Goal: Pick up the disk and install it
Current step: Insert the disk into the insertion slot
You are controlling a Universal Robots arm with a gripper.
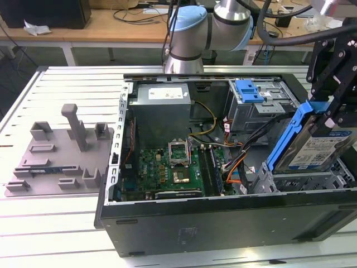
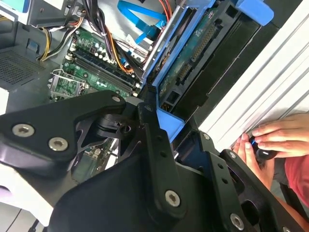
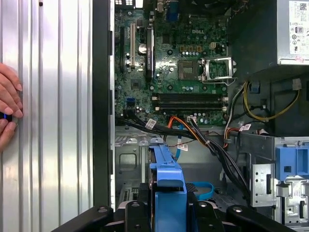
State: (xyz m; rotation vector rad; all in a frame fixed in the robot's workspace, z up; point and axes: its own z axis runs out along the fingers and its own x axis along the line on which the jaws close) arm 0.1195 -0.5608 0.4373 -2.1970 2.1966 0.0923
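Observation:
In the exterior view, the disk (image 1: 319,149), a silver drive with a white-and-blue label in a blue bracket (image 1: 287,139), hangs tilted on edge over the drive bay (image 1: 304,181) at the front right corner of the open computer case. My black gripper (image 1: 330,111) is shut on its upper end. In the first wrist view the blue bracket (image 3: 167,176) sits between my fingers (image 3: 140,195), above the bay floor. In the second wrist view the disk's circuit-board side (image 2: 193,53) shows, with my gripper (image 2: 161,121) clamped on the bracket's end.
The case (image 1: 223,223) holds a motherboard (image 1: 167,167), a grey power-supply box (image 1: 162,106), bundled cables (image 3: 212,145) and a drive cage with a blue latch (image 1: 248,90). A grey fixture plate (image 1: 61,151) lies at the exterior view's left. A person's hands (image 2: 275,137) rest on the slatted table beside the case.

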